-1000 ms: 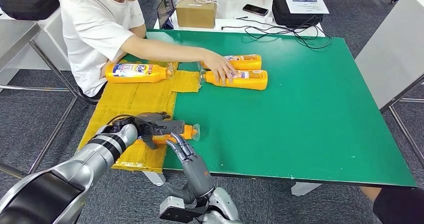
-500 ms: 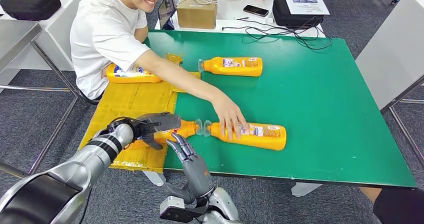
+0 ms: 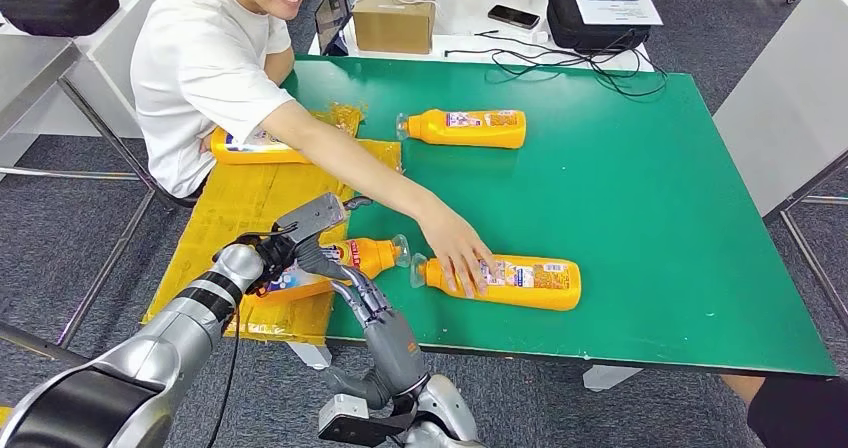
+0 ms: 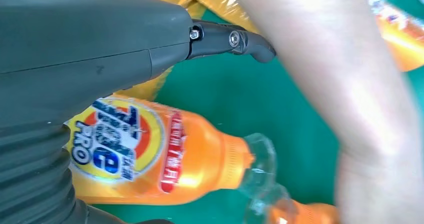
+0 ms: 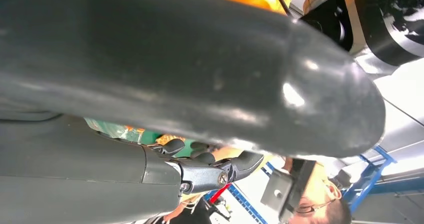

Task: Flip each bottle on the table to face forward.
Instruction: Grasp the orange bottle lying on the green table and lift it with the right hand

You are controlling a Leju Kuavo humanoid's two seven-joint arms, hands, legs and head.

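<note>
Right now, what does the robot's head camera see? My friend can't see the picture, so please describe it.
The robot's left hand hovers over an orange plastic bottle at the near edge of a green table. A person's hand rests on a second orange bottle beside it. The right hand hovers open, and a third orange bottle lies farther back.

Four orange detergent bottles with clear caps lie on their sides. One (image 3: pixel 335 264) lies at the near left edge of the green counter (image 3: pixel 650 198), label up; a second (image 3: pixel 505 280) lies just beside it, caps almost touching. A third (image 3: pixel 470 128) lies farther back, and a fourth (image 3: pixel 250 148) on yellow sheeting.
</note>
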